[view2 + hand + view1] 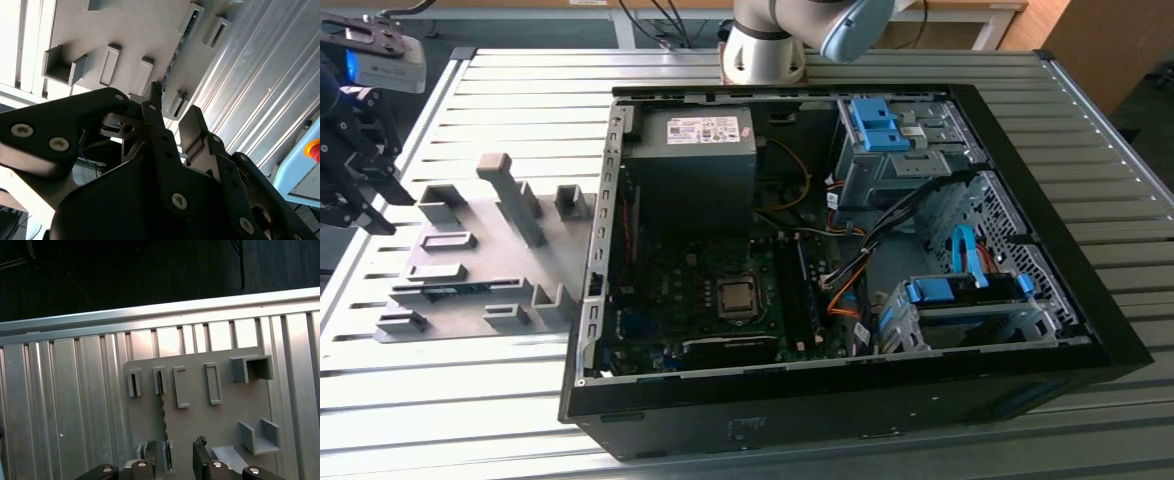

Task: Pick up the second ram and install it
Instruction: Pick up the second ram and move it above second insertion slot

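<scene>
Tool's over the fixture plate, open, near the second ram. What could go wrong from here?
1. In the first wrist view the second ram stands on edge in the grey fixture, nearer one finger of the open tool than the other; a descent might clip the stick or a fixture block.
2. In the exterior view, orange and black cables lie close beside the memory slots in the computer case; they could snag the tool.

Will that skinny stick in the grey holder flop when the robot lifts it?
Probably not: the ram stick looks like a rigid board, so it should stay straight. Being thin, it is likely light. It stands on edge in the grey holder, so lifted free it might tip.
</scene>
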Tool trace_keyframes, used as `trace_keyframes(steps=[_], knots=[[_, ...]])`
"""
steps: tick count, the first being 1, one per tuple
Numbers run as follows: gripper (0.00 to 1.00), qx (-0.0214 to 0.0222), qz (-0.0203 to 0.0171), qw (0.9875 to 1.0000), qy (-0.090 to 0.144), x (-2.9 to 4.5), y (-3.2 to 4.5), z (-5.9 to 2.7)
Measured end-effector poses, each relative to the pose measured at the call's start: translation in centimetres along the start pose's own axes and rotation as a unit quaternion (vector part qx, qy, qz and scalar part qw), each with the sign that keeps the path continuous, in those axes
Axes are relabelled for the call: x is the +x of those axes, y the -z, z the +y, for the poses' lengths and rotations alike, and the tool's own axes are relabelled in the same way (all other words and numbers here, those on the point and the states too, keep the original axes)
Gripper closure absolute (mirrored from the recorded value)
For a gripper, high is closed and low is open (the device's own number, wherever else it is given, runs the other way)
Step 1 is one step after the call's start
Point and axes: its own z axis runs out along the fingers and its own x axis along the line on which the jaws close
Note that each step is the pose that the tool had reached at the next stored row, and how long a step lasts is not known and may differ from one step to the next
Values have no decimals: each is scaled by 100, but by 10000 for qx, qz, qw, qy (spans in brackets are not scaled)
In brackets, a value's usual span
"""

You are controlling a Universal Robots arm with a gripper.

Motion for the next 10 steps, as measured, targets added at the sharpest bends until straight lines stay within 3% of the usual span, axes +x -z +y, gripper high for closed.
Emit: trace_keyframes(steps=[6, 10], knots=[[58, -2, -3, 9998, 190, 1, -23, 0], [58, -38, 1, 9998, 194, 3, -84, 0]])
